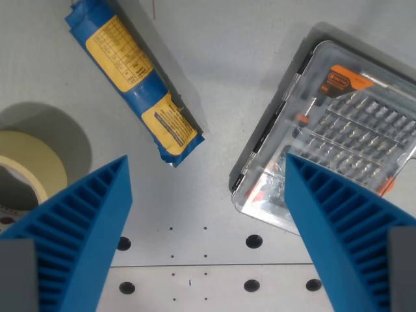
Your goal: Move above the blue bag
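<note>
The blue bag (134, 75), a long packet with yellow printed labels, lies diagonally on the grey table in the upper left of the wrist view. My gripper (208, 172) hangs above the table, below and to the right of the bag's lower end. Its two blue ribbed fingers (78, 234) stand wide apart at the bottom left and bottom right, open with nothing between them.
A clear plastic case of screwdriver bits (338, 130) with an orange tool inside lies at the right. A roll of cream masking tape (29, 166) sits at the left edge. The table plate (208, 260) has bolt holes near the bottom.
</note>
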Controlling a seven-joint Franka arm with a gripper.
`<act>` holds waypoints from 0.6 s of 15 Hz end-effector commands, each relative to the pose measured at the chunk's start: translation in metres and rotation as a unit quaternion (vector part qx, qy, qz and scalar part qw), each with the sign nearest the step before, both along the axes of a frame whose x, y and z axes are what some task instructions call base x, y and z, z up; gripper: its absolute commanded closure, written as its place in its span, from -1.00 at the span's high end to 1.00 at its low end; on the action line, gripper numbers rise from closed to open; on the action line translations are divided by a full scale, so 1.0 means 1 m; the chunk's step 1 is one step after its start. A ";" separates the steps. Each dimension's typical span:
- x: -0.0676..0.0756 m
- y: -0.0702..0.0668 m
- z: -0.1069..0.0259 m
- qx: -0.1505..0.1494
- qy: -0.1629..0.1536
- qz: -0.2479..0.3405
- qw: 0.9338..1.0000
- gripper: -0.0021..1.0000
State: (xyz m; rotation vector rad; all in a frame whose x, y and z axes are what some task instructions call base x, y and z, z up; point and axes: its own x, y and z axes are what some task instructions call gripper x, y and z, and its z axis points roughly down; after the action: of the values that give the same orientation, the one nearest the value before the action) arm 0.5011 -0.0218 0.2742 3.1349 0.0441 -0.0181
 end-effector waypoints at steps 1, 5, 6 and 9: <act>0.000 0.000 0.002 0.000 -0.002 0.000 1.000 1.00; 0.000 0.000 0.002 0.000 -0.002 0.003 1.000 1.00; 0.000 0.000 0.001 0.000 -0.002 0.005 1.000 1.00; 0.001 0.001 0.000 0.000 -0.002 0.016 1.000 1.00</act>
State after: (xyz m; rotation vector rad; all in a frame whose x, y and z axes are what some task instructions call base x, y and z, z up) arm 0.5011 -0.0215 0.2739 3.1348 0.0489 -0.0191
